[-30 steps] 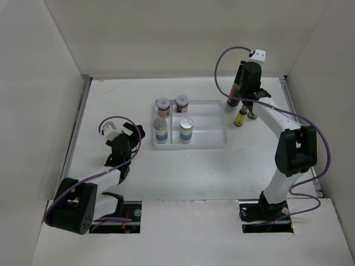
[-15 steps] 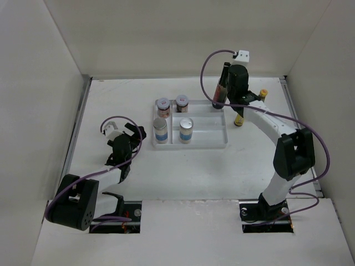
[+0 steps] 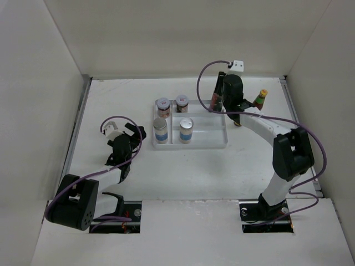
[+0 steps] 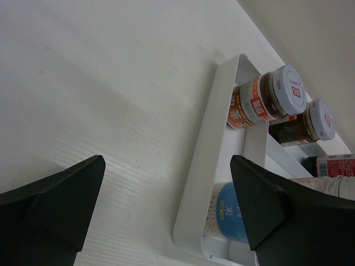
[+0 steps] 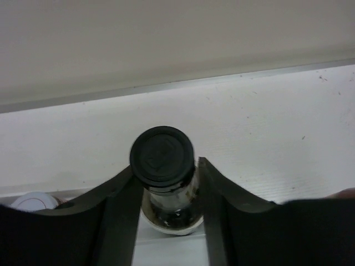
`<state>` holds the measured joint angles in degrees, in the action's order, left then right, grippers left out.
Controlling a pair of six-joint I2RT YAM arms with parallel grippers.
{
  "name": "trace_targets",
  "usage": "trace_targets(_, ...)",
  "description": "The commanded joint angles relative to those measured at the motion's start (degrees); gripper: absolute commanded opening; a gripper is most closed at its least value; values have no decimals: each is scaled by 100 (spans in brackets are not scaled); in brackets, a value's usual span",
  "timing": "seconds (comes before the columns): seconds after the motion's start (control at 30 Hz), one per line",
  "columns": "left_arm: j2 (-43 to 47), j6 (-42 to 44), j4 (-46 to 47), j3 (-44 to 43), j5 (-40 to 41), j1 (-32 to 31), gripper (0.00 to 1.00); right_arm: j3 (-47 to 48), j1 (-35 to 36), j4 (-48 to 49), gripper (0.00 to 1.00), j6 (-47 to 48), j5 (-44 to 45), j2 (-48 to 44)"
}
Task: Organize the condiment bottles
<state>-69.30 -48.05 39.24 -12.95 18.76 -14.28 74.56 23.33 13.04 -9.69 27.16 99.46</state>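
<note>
My right gripper [image 3: 222,98] is opening around the tall dark black-capped bottle [image 3: 216,100], upright over the back right corner of the white tray [image 3: 208,143]. In the right wrist view its black cap [image 5: 162,155] sits between the two fingers [image 5: 119,205]. Two reddish-brown spice jars [image 3: 163,105] [image 3: 182,102] stand in the tray's back row. Two silver-lidded jars [image 3: 160,130] [image 3: 186,129] stand in its front row. The yellow-capped red sauce bottle [image 3: 259,98] stands right of the tray. My right arm mostly hides the tiny yellow bottle [image 3: 237,123]. My left gripper [image 3: 133,133] is open, left of the tray.
The left wrist view looks along the tray's left rim [image 4: 213,138] at a spice jar [image 4: 266,100] and a blue-labelled jar [image 4: 233,213]. White walls enclose the table on three sides. A metal rail [image 3: 77,127] runs along the left edge.
My right gripper has carried the tall dark bottle leftward, from beside the other bottles to the tray's back right corner. The sauce bottle now shows. The left arm is still.
</note>
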Motion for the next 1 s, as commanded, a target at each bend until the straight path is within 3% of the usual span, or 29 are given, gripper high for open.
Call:
trace_targets(0.0, -5, -46, 303, -199, -66, 9, 100, -82, 35, 876, 57, -200, 123, -313)
trace_targets(0.1, -22, -46, 303, -208, -66, 9, 100, -153, 35, 867, 73, -200, 123, -514)
trace_targets(0.23, -14, -46, 303, -208, -66, 9, 100, -398, 9, 884, 81, -200, 97, -1076)
trace_targets(0.43, -154, -81, 303, -269, -233, 9, 100, -961, -886, 710, 84, -498, 149, -1798)
trace_targets(0.63, -233, -160, 365, -269, -312, 9, 100, -847, -1818, -345, 86, -850, 721, -1492)
trace_targets(0.97, -286, -257, 409, -252, -452, 35, 100, -549, -1951, -697, 83, -947, 335, -823)
